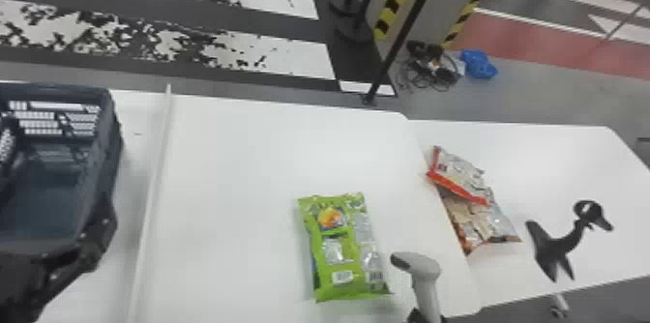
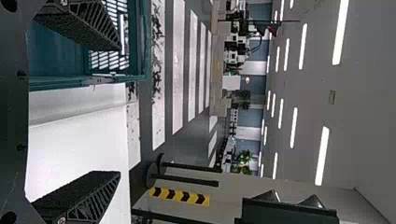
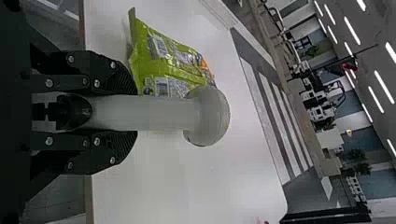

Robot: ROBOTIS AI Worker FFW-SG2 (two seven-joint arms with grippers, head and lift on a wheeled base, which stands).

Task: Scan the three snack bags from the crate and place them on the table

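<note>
Our head view shows a white tabletop [image 1: 232, 167] stretching between a dark slatted plastic crate [image 1: 110, 153] and a green snack bag [image 1: 350, 230], with crinkled red-and-silver packaging [image 1: 476, 215] by its right edge. Our left gripper [image 1: 94, 244], spread in its wrist view, is at the crate; our right gripper [image 1: 427, 317] clamps a grey gun-shaped scanner [image 1: 426, 273].

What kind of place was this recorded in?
Probably a large indoor industrial or demonstration hall, though I can't say which. Rows of ceiling strip lights run overhead, broad white stripes mark the dark floor, and black-and-yellow hazard tape stands beyond the table.
</note>
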